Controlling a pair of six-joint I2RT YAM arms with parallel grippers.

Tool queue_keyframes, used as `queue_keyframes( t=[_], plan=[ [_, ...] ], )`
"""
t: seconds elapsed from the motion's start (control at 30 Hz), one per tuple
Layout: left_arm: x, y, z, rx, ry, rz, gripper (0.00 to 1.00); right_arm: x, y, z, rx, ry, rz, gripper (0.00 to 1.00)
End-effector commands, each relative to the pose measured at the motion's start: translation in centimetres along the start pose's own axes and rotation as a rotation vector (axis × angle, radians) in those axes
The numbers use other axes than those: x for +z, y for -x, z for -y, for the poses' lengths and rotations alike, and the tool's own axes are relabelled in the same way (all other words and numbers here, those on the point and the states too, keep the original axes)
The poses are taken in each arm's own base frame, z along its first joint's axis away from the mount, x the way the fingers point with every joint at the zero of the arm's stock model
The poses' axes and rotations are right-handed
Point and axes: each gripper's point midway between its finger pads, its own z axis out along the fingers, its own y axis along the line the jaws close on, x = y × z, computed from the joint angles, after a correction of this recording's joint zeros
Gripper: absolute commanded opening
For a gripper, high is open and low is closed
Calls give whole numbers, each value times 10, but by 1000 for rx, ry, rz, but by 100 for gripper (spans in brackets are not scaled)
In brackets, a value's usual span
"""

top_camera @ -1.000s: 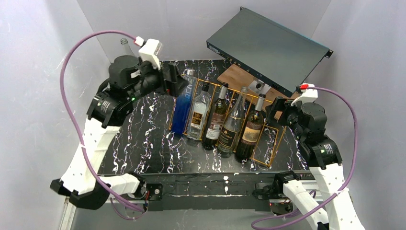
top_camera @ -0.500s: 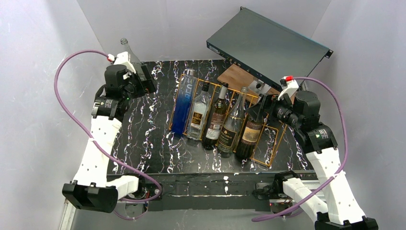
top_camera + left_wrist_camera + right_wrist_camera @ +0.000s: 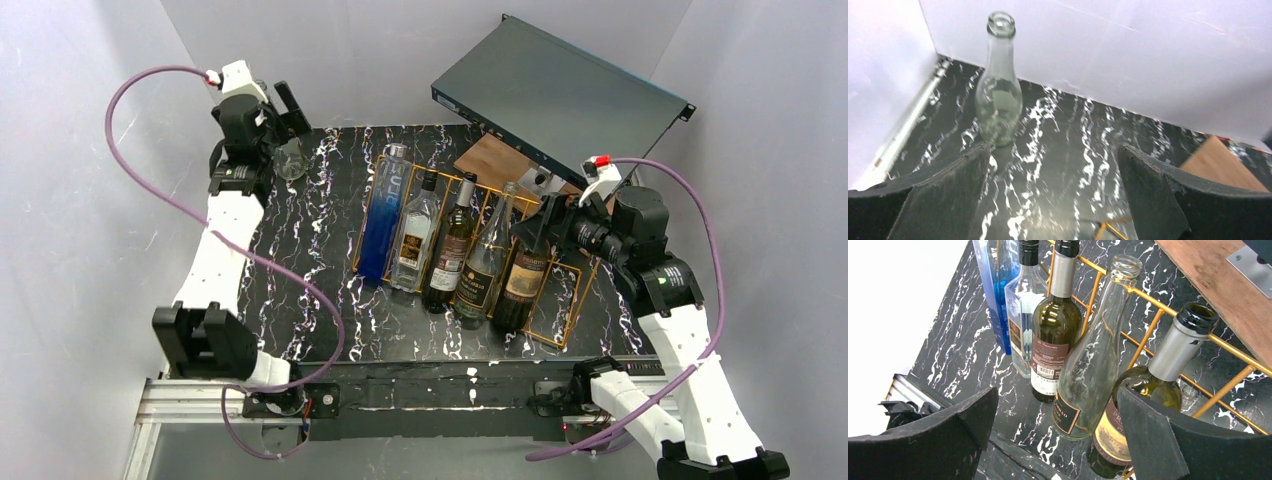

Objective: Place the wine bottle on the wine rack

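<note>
Five bottles (image 3: 452,250) lie side by side in the orange-gold wine rack (image 3: 580,300) (blue, clear, dark green, clear, dark). One empty clear wine bottle (image 3: 998,95) stands upright at the marble table's (image 3: 300,290) far-left corner, half hidden from above by the left arm (image 3: 225,240). The left gripper (image 3: 1053,147) and right gripper (image 3: 1057,392) both gape, holding nothing.

The top camera hangs high at the near side and looks down and forward over the whole desk (image 3: 300,290), from rather far. The left wrist camera sits behind the left end effector (image 3: 1050,150) and looks low across the far left corner, toward a clear bottle (image 3: 998,100). The right wrist camera, behind the right end effector (image 3: 1056,392), looks steeply down, very close, on the bottles (image 3: 1055,335) in the wine rack (image 3: 1147,337). Both places appear also in the top view.
</note>
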Motion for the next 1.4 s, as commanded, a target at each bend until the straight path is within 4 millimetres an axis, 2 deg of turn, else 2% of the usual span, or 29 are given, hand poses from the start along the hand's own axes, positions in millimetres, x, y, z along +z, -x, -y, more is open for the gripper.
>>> queue_keyframes(
  t=[0.0, 0.17, 0.27, 0.4, 0.43, 0.47, 0.5, 0.57, 0.7, 0.8, 0.93, 1.03, 1.07, 1.13, 1.23, 1.27, 1.3, 1.37],
  plan=[
    [35, 44, -23, 131, 154, 158, 98, -4, 22, -8, -80, 13, 45, 98],
    [82, 34, -39, 192, 223, 95, 98, -7, 29, -2, -122, -27, 63, 98],
    [103, 33, -37, 180, 220, 98, 98, -5, 33, 0, -147, -37, 67, 98],
    [132, 22, -38, 226, 223, 77, 98, -5, 39, 5, -170, -70, 65, 98],
    [139, 18, -42, 230, 243, 71, 98, -6, 41, 5, -170, -77, 71, 98],
    [146, 20, -57, 225, 277, 80, 98, -6, 42, 6, -171, -81, 78, 98],
    [154, 20, -63, 228, 290, 91, 98, -6, 44, 5, -170, -80, 86, 98],
    [168, 15, -66, 242, 301, 90, 98, -4, 44, 7, -165, -82, 99, 98],
    [183, 3, -87, 219, 377, 75, 98, 1, 44, 14, -163, -112, 77, 98],
    [191, -2, -100, 201, 418, 79, 89, 2, 44, 15, -173, -115, 68, 98],
    [208, -13, -103, 181, 385, 64, 85, -1, 43, 17, -183, -129, 63, 98],
    [215, -19, -96, 190, 332, 51, 74, -2, 42, 17, -183, -131, 62, 98],
    [216, -20, -93, 195, 317, 45, 67, -2, 42, 16, -179, -129, 62, 99],
    [215, -23, -89, 209, 285, 33, 50, -2, 43, 15, -167, -124, 64, 98],
    [211, -26, -92, 230, 290, 18, 15, -3, 43, 13, -162, -115, 64, 98],
    [209, -28, -93, 239, 295, 12, 8, -3, 42, 13, -161, -117, 60, 98],
    [206, -29, -94, 251, 298, 3, 3, -3, 40, 14, -159, -120, 51, 98],
    [195, -31, -95, 264, 298, -18, 0, -3, 38, 14, -160, -119, 44, 98]
  ],
)
